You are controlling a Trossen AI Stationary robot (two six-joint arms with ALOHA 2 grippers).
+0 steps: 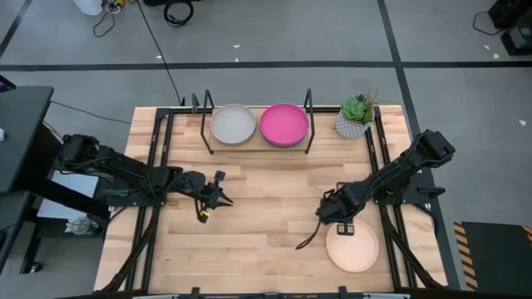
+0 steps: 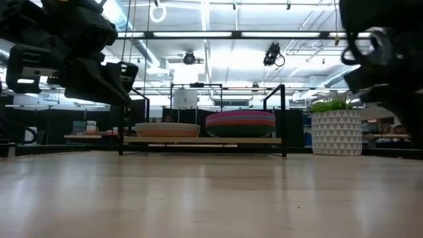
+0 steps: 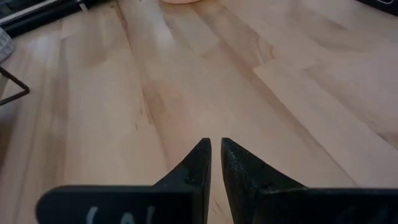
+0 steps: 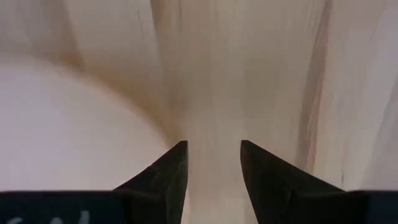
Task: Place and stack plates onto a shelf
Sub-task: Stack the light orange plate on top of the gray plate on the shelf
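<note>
holding two plate stacks (image 1: 259, 124) — shelf (image 2: 201, 140)

Floor: grey smooth floor (image 1: 274, 79) with long dark lines across it.
Cables: black cables (image 1: 177, 12) lie on the floor far behind the table.
Table: big light wooden tabletop (image 1: 266, 232) with a black metal frame.
Plant: small green plant in a white patterned pot (image 1: 356, 118) at a back corner.
Ceiling: long bright lights (image 2: 218, 34), pipes and beams high up.
</note>
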